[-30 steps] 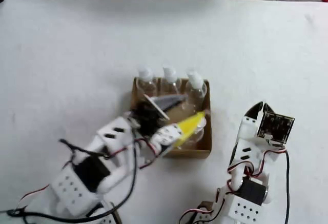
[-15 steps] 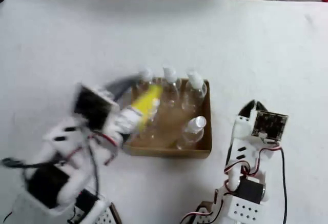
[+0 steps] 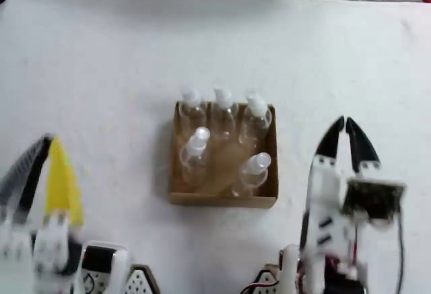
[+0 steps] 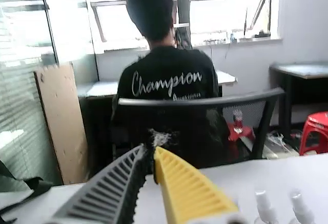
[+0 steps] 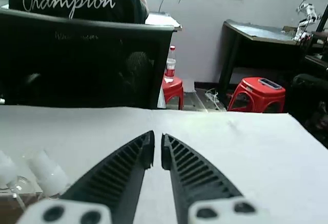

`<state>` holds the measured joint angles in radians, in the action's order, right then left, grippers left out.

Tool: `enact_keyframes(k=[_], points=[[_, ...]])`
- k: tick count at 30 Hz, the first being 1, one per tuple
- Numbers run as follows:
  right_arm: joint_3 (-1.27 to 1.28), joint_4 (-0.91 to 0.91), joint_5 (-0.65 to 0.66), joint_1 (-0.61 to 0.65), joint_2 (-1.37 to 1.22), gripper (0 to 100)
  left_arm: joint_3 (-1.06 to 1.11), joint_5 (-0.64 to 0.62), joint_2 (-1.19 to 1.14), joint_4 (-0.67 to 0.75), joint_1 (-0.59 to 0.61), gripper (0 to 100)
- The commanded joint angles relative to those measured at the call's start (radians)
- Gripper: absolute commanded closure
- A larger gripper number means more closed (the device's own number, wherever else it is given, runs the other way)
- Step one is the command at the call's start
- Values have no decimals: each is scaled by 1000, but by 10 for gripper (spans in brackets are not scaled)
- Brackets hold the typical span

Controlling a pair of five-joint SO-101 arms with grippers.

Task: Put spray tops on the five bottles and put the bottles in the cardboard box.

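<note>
Since all five bottles stand inside the cardboard box (image 3: 222, 202) with white spray tops on, the task looks to me complete or nearly so. Three bottles line the far wall: one at the far left (image 3: 192, 110), one in the middle (image 3: 223, 111) and one at the far right (image 3: 256, 118). The other two stand nearer the arms, one on the left (image 3: 195, 154) and one on the right (image 3: 252, 171). Their long axes run roughly upright, caps toward the overhead camera, though the near right one seems to lean a little.

The box sits between the two arms on the white table (image 3: 101, 58). The left gripper (image 3: 48, 142) is well off to the box's left, its grey and yellow fingers pressed together with nothing held. The right gripper (image 3: 345, 122) is beside the box's right wall, apart from it, with black fingers almost touching and likewise empty. Both point away from the bases, past the box rather than at it. If a bottle needed straightening, the right arm is the nearer, and the leaning bottle stands on that arm's side.
</note>
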<state>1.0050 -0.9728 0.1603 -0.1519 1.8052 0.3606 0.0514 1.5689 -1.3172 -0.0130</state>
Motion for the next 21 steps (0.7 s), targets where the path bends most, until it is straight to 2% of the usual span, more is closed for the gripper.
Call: enact_keyframes(k=[1, 5, 8, 11, 14, 16, 21], points=[[-236, -177, 11, 12, -5, 981, 163, 126, 251, 55, 13, 972], [-324, -275, 11, 12, -5, 981, 238, 316, 251, -54, 18, 972], [-324, -325, 11, 41, -4, 981, 241, 338, 246, -121, 16, 972], [-308, -383, 11, 170, -4, 981, 250, 281, 246, -138, 18, 972], [-295, -432, 11, 329, -4, 981, 298, 138, 245, -170, 18, 972], [-279, -450, 11, 406, -4, 981, 407, 64, 245, -132, 18, 959], [-250, -446, 8, 429, -4, 981, 723, 21, 245, 32, 19, 901]])
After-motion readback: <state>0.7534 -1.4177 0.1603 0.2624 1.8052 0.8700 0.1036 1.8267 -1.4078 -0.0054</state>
